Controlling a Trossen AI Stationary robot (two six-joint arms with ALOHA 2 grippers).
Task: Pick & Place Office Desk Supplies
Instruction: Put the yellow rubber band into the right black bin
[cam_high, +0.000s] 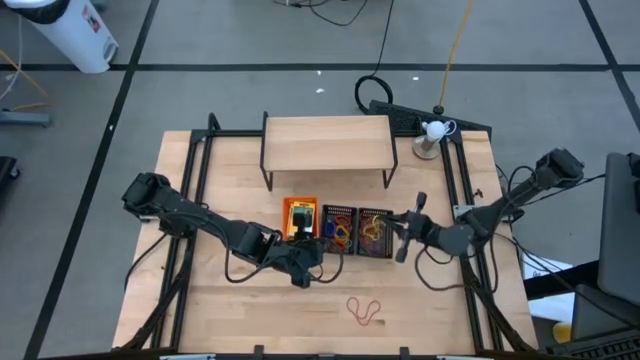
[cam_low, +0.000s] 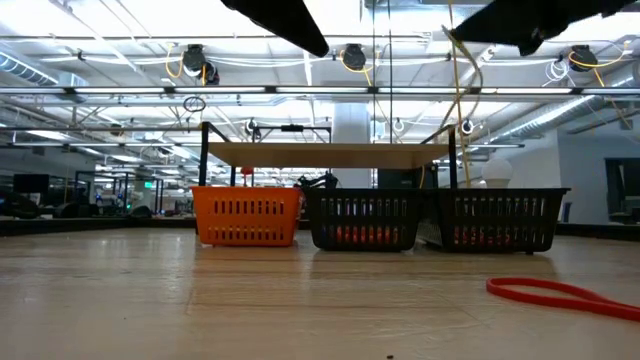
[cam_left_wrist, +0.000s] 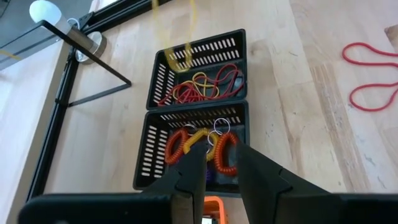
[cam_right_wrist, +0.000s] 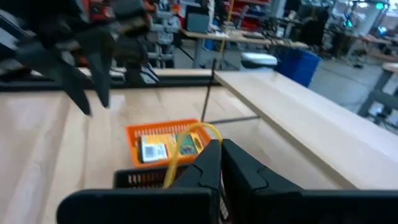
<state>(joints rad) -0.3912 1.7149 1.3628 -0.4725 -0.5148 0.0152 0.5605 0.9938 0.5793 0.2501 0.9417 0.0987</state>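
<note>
Three small trays stand in a row in front of the wooden riser: an orange tray (cam_high: 300, 215) with crayon boxes (cam_right_wrist: 152, 149), a middle black mesh tray (cam_left_wrist: 193, 149) with orange coiled bands, and a right black mesh tray (cam_left_wrist: 199, 68) with red and yellow rubber bands. My left gripper (cam_left_wrist: 221, 177) hovers open above the near side of the middle tray, with nothing between its fingers. My right gripper (cam_right_wrist: 221, 165) hangs above the right tray, pointing nearly level toward the table's left, shut on a yellow rubber band (cam_right_wrist: 193, 134). A red rubber band (cam_high: 363, 310) lies on the table near the front. My right gripper pinches the yellow rubber band between its two shut fingers, at one spot of the loop (cam_right_wrist: 214, 140). The fingers come nearly level from the table's right. The rest of the loop arcs out ahead of the fingertips and droops, clear of the table.
The wooden shelf riser (cam_high: 327, 145) stands just beyond the trays. A lamp with a white bulb (cam_high: 433, 132) sits at the far right corner. Bare tabletop lies left of the orange tray and along the near edge around the red band.
</note>
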